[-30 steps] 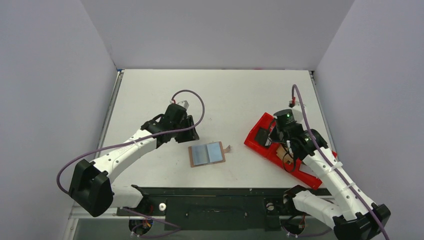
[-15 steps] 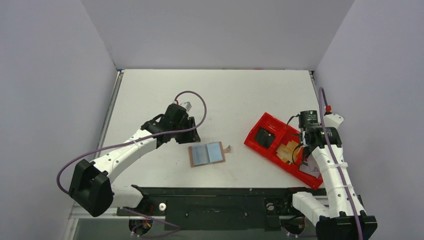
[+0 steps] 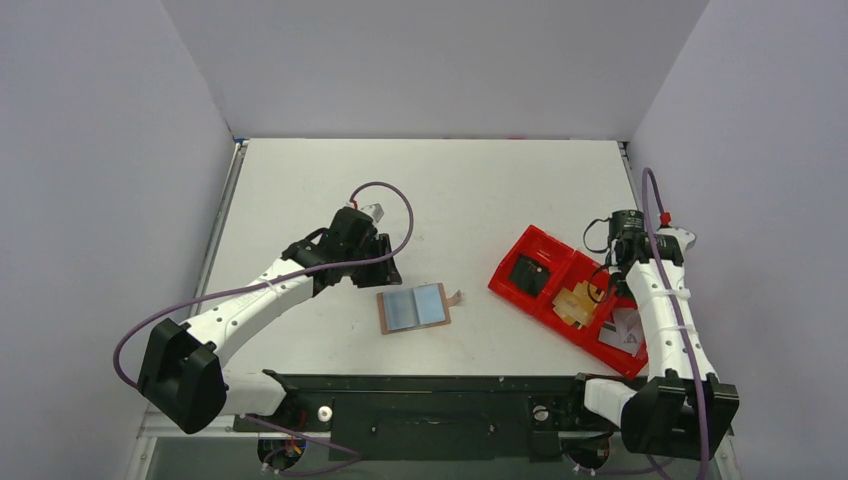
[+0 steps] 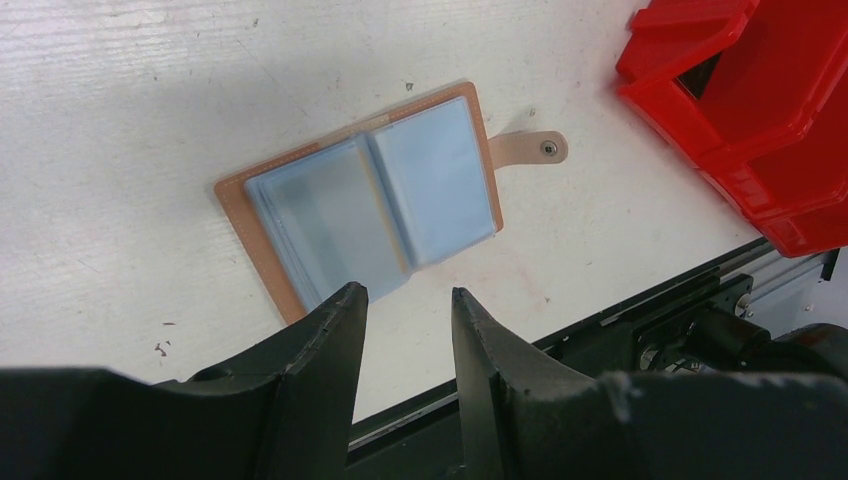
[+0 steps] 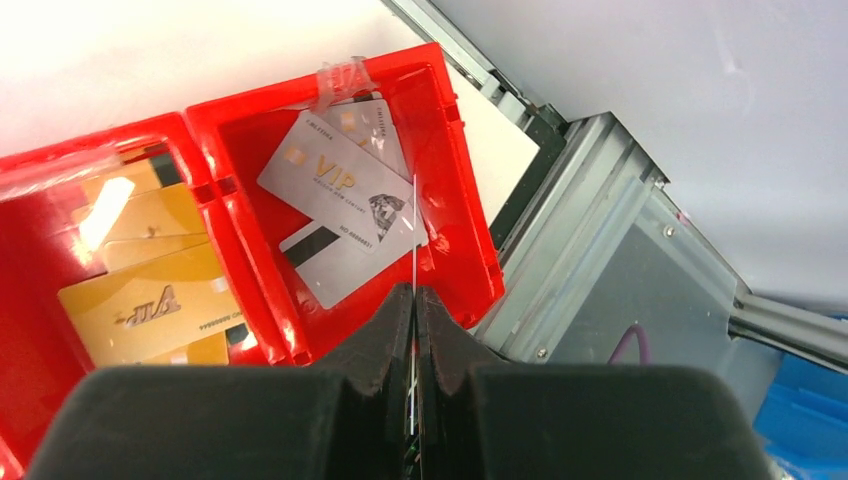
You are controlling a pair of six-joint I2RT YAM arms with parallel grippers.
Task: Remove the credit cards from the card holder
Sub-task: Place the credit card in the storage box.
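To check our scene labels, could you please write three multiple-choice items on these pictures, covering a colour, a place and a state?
1. What colour are the inner panels of the card holder?
A. light blue
B. green
C. black

2. Where do the silver VIP cards lie?
A. inside the card holder
B. in an end compartment of the red tray
C. under the card holder

3. How do the left arm's fingers stand?
A. shut on the card holder
B. shut on a silver card
C. open, holding nothing

Answers:
1 A: the card holder lies open and both panels show pale blue.
2 B: the right wrist view shows them inside the tray's end compartment, next to the one with the gold cards.
3 C: the left wrist view shows a clear gap between them.
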